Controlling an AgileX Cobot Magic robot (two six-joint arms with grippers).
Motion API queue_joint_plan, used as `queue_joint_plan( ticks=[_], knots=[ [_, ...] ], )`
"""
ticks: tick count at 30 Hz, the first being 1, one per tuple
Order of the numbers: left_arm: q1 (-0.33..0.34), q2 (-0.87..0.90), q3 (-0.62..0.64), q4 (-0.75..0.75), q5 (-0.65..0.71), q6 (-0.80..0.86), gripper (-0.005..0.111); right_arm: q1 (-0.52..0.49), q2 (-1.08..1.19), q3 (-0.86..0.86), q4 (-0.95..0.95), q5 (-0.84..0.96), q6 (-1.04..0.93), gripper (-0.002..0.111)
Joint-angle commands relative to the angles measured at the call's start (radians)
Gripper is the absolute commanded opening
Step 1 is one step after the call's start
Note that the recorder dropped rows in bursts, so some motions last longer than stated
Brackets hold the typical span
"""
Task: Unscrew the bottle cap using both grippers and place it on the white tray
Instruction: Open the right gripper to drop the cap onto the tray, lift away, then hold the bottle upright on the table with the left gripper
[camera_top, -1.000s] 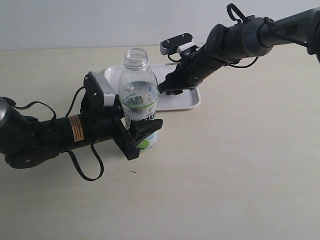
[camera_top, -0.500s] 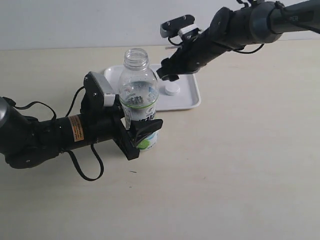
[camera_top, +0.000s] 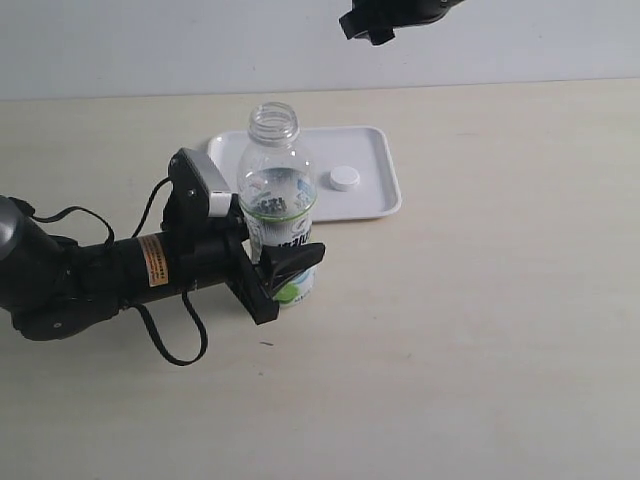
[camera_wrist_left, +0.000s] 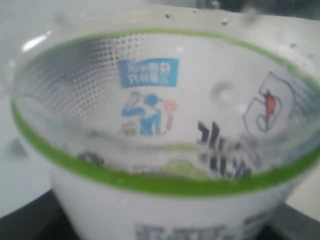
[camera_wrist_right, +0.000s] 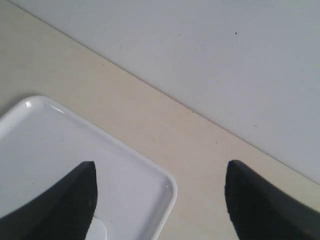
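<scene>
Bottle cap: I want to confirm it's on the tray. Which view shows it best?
The exterior view: the bottle cap lies whole on the white tray. The right wrist view shows at most a sliver at its frame edge; the left wrist view shows only the bottle.

Left gripper (camera_top: 285, 272) clamped low, arm level; right gripper (camera_wrist_right: 159, 175) held high, jaws apart.

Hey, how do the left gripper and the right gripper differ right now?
The left gripper is shut on the bottle; the right gripper is open and holds nothing. The left gripper sits low, near the table; the right gripper hangs high over the white tray's edge, with the bottle cap lying on that tray. Both have black fingers.
</scene>
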Motion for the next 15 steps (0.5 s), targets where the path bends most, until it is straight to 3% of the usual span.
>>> queue_joint_plan(
  ticks=[1, 15],
  knots=[
    [0.000, -0.007, 0.001, -0.018, -0.046, -0.048, 0.000, -0.006, -0.014, 0.000, -0.014, -0.003, 0.025, 0.069],
    [0.000, -0.007, 0.001, -0.015, -0.046, -0.044, 0.000, -0.006, -0.014, 0.000, -0.014, 0.014, 0.025, 0.069]
  ],
)
